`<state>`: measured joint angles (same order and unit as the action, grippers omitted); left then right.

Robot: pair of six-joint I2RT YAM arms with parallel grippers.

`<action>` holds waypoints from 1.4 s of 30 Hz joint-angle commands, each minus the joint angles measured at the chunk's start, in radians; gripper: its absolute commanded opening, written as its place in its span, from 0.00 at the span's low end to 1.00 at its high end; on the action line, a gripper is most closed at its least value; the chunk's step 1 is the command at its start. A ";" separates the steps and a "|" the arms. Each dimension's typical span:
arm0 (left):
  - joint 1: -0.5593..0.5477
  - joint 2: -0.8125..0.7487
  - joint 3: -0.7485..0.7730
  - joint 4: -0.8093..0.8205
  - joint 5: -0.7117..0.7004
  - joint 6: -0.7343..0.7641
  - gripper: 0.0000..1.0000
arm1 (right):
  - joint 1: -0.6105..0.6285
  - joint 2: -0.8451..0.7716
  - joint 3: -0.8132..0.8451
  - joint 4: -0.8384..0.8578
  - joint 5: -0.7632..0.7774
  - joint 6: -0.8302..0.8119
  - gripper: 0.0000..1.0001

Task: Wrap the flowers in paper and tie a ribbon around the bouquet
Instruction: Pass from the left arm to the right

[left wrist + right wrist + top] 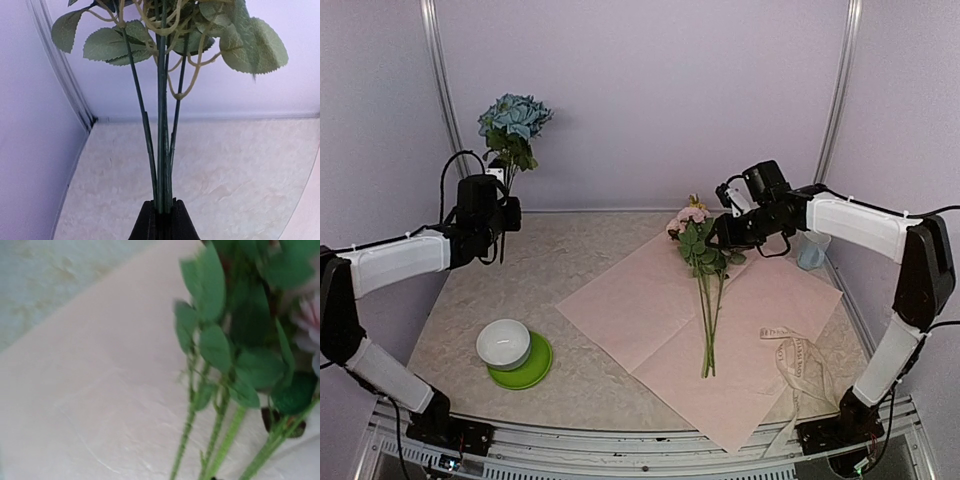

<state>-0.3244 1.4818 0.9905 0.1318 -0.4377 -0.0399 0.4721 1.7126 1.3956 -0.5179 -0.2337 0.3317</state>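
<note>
- The paper (640,310) lies flat below the right gripper (722,235) and reaches from there toward the near edge. If the pink bunch is dragged, this thin sheet will probably slide or crease with it.
- The pink bunch (703,255) lies on the paper. Its long axis runs from the heads, just beside the right fingers, to the stalk ends, which point at the near edge. These fingers are not yet closed on it. A pinch on leaves only may let the stalks spread apart.
- The blue bunch (515,125) stands upright above the left gripper (162,207), heads up, stalks going down into the fingers. These fingers are closed tight on the stalks well above the lower ends. The heavy head may swing, and a thin stalk may slip out when the bunch is tilted toward the paper.
- The ribbon (800,360) lies crumpled, well apart from both grippers, near the right arm's base. This arm may catch it.
</note>
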 commanded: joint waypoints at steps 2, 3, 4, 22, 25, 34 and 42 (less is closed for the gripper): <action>-0.119 -0.172 -0.035 0.174 -0.100 0.114 0.00 | 0.029 -0.108 -0.023 0.124 -0.067 -0.046 0.42; -0.130 -0.201 -0.029 0.167 -0.037 0.073 0.00 | 0.036 -0.120 -0.028 0.144 -0.081 -0.053 0.42; -0.140 -0.230 -0.031 0.170 0.037 0.021 0.00 | 0.048 -0.135 -0.038 0.172 -0.098 -0.061 0.42; -0.558 -0.135 -0.135 0.914 0.598 -0.401 0.00 | 0.383 -0.134 -0.036 0.685 -0.414 -0.092 0.51; -0.578 -0.098 -0.143 0.976 0.601 -0.420 0.00 | 0.388 -0.114 -0.033 0.693 -0.433 -0.077 0.51; -0.593 -0.040 -0.123 0.982 0.595 -0.410 0.00 | 0.390 -0.109 -0.036 0.688 -0.457 -0.081 0.45; -0.599 -0.029 -0.115 0.941 0.574 -0.412 0.00 | 0.383 -0.099 -0.011 0.601 -0.417 -0.088 0.00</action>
<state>-0.9066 1.4528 0.8532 1.0542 0.1329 -0.4442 0.8574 1.6016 1.3548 0.1223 -0.6930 0.2554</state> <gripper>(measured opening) 0.066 0.037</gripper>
